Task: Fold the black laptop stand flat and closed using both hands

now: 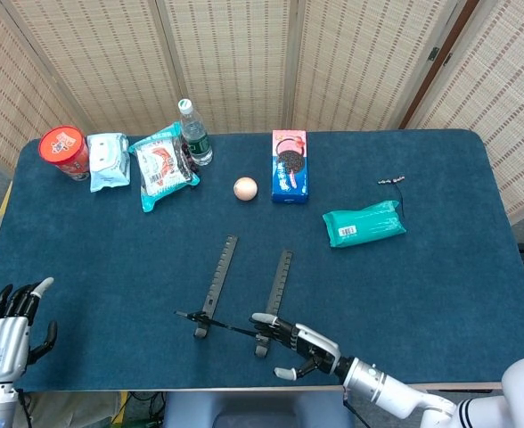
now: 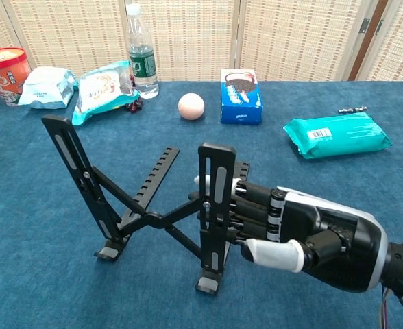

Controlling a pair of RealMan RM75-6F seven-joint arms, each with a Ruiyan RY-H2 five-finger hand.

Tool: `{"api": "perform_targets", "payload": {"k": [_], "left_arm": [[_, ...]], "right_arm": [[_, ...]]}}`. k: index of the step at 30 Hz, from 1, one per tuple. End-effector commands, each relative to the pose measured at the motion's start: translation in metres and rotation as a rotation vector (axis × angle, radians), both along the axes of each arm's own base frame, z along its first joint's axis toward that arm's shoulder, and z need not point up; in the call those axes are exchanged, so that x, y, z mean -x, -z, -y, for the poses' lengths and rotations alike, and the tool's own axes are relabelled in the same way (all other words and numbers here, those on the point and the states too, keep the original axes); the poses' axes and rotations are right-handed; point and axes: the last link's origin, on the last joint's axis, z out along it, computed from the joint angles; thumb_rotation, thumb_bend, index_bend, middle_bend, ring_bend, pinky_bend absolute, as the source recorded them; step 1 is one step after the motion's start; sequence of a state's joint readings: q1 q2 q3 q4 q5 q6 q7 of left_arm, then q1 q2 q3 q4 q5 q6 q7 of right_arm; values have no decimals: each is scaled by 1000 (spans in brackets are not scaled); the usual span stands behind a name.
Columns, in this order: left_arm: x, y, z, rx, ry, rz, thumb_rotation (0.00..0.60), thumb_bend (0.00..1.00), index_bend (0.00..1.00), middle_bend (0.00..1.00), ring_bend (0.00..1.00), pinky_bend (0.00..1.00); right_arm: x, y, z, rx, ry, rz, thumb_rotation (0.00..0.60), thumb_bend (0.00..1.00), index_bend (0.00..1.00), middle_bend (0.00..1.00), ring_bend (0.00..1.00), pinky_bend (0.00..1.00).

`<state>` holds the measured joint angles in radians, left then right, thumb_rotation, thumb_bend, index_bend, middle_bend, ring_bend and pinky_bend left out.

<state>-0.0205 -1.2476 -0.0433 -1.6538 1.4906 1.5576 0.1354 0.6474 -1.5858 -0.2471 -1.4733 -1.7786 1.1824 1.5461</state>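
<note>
Right hand: the right hand point(image 2: 304, 233) sits low at the near edge of the surface point(image 1: 440, 294), fingers stretched flat against the back of the right upright of the laptop stand point(image 2: 153, 205), thumb forward beside that upright; it presses rather than wraps, and holds nothing closed in its grasp.
Left hand: the left hand point(image 1: 8, 325) hangs off the near left corner, fingers apart and empty, well apart from the stand.
Stand position: near the front middle of the surface, standing on its feet, its two uprights spread wide with the crossed links open between them.
Progress: by my reading the fold has barely started; the uprights are not yet brought together, the frame is not flat, and only one hand is on it though the task calls for two.
Left to do: bring the left hand to the left upright, close the two sides toward each other, then lay the frame down.
Near edge: the stand's feet lie close to the front edge, so a push toward the robot could slide it off.
Open room: bare cloth lies left, right and behind the stand.
Far objects: the egg point(image 1: 245, 188), cookie box point(image 1: 290, 166) and green packet point(image 1: 364, 223) lie well behind, out of the folding path.
</note>
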Motion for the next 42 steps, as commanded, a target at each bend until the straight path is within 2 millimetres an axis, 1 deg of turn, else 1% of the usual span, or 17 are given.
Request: {"api": "perform_targets", "payload": {"k": [1, 6, 12, 20, 28, 30, 33, 37, 39, 42], "left_arm": [[-1, 1, -1, 6, 5, 1, 600, 463, 125, 175, 134, 0], [-3, 4, -12, 62, 45, 33, 600, 463, 125, 175, 134, 0], [-10, 8, -32, 186, 117, 178, 600, 463, 125, 175, 134, 0], [-23, 24, -60, 440, 160, 504, 600, 463, 125, 177, 135, 0], [-31, 42, -85, 609, 125, 854, 600, 463, 127, 222, 160, 2], [-31, 47, -91, 641, 107, 929, 600, 459, 134, 235, 171, 28], [-32, 54, -101, 676, 76, 1036, 600, 419, 153, 253, 185, 92], [-36, 64, -111, 725, 42, 1138, 600, 350, 172, 267, 198, 101], [-39, 69, -116, 751, 33, 1187, 600, 298, 178, 272, 202, 113], [-43, 77, -124, 778, 36, 1221, 600, 264, 190, 277, 206, 124]], "right_arm": [[3, -2, 2, 38, -9, -13, 600, 172, 0, 51, 0, 53], [10, -14, 6, 122, -13, -49, 600, 172, 0, 51, 0, 53], [22, -35, 10, 206, -32, -118, 600, 172, 0, 51, 0, 53], [31, -71, 13, 314, -51, -181, 600, 171, 0, 50, 0, 53], [35, -105, 12, 422, -67, -214, 600, 172, 0, 49, 0, 53], [36, -113, 12, 448, -67, -217, 600, 171, 0, 49, 0, 53], [35, -122, 12, 478, -67, -215, 600, 172, 0, 49, 0, 53], [34, -131, 10, 505, -74, -217, 600, 172, 0, 49, 0, 53], [34, -133, 9, 513, -71, -215, 600, 172, 0, 49, 0, 53], [34, -136, 7, 516, -67, -211, 600, 172, 0, 49, 0, 53]]}}
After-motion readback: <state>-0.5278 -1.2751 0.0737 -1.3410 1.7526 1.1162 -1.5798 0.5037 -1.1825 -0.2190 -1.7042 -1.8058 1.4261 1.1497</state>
